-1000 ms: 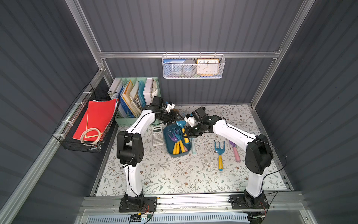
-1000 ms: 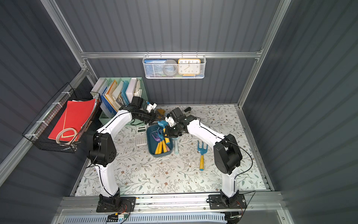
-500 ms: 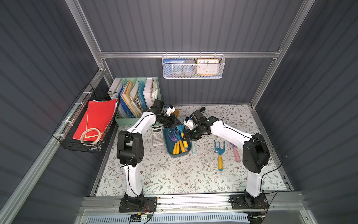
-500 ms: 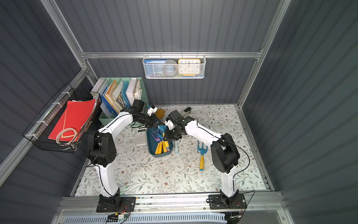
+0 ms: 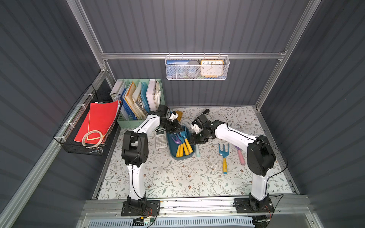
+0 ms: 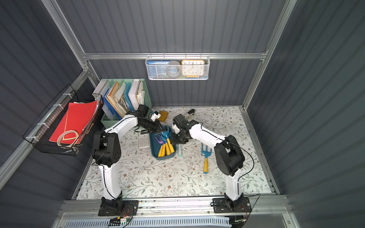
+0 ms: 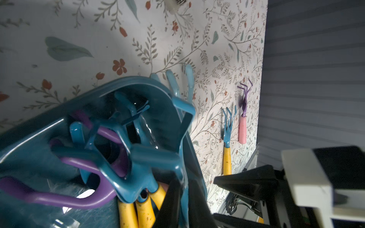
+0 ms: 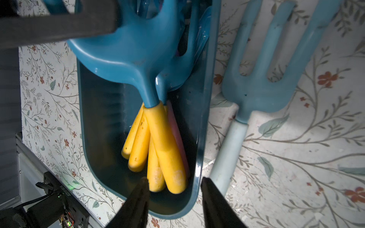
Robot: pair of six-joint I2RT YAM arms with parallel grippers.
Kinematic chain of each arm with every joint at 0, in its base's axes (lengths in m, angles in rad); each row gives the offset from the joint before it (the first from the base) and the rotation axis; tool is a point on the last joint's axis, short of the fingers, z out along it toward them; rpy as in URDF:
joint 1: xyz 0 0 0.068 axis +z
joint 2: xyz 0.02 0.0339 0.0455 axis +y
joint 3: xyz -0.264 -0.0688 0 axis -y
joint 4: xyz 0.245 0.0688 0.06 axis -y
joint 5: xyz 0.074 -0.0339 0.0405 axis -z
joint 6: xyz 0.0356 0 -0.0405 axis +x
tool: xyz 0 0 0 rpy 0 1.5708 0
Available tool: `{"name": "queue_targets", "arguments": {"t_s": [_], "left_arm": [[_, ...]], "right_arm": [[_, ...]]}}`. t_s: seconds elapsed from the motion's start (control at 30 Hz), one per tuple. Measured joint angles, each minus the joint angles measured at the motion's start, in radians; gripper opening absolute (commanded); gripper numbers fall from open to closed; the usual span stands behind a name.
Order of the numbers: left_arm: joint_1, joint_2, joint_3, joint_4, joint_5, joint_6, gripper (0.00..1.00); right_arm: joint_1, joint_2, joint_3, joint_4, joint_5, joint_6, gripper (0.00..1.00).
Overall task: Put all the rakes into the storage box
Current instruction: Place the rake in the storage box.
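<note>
Right jaws: spread, astride the yellow handle end of the rake point(image 8: 166, 150), apparently not gripping.
Left jaws: pinched on a tine of the rake's blue head.
Rake: inside box, atop other tools point(image 8: 138, 146), head riding high.
Advised: lift straight up, kept spread, clear of rim; release rake head from left jaws meanwhile.

You can read only the hour numerals, 10, 11, 12, 2 and 3 among them, on the clock point(image 6: 192, 68) in the white wire basket point(image 6: 156, 76); the pale stamps on the yellow handles point(image 8: 173, 156) stay illegible.
</note>
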Motion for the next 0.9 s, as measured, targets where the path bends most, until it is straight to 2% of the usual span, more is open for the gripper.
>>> {"name": "queue_targets", "arguments": {"t_s": [0.17, 0.2, 0.23, 0.27, 0.3, 0.37, 0.47, 0.6, 0.67, 0.77, 0.9], "left_arm": [[0.001, 0.039, 0.0, -0.011, -0.001, 0.004, 0.14], [0.003, 0.04, 0.0, -0.012, -0.002, 0.005, 0.17], [0.003, 0.04, 0.0, -0.014, -0.002, 0.007, 0.26], [0.004, 0.04, 0.0, -0.014, -0.004, 0.014, 0.49], [0.004, 0.04, 0.0, -0.015, -0.006, 0.016, 0.61], [0.005, 0.039, 0.0, -0.018, -0.011, 0.018, 0.71], [0.005, 0.03, -0.001, -0.026, -0.024, 0.023, 0.72], [0.005, 0.001, 0.01, -0.071, -0.04, 0.016, 0.63], [0.005, -0.007, 0.048, -0.101, -0.063, -0.002, 0.61], [0.005, -0.008, 0.141, -0.158, -0.15, -0.021, 0.65], [0.005, -0.009, 0.269, -0.218, -0.343, -0.042, 0.71]], "right_arm": [[0.0, -0.002, -0.014, 0.009, 0.011, 0.004, 0.47], [0.0, -0.004, -0.021, 0.013, 0.013, 0.005, 0.47], [0.0, -0.005, -0.028, 0.016, 0.014, 0.008, 0.47], [0.0, -0.007, -0.036, 0.021, 0.014, 0.01, 0.47], [0.0, -0.009, -0.045, 0.026, 0.014, 0.013, 0.47], [0.0, -0.013, -0.06, 0.032, 0.015, 0.018, 0.47], [0.0, -0.016, -0.074, 0.037, 0.032, 0.023, 0.48], [0.0, -0.021, -0.094, 0.047, 0.055, 0.024, 0.48], [0.0, -0.021, -0.101, 0.047, 0.063, 0.024, 0.48], [0.0, -0.021, -0.113, 0.047, 0.077, 0.024, 0.48], [0.0, -0.021, -0.132, 0.045, 0.096, 0.024, 0.48]]}}
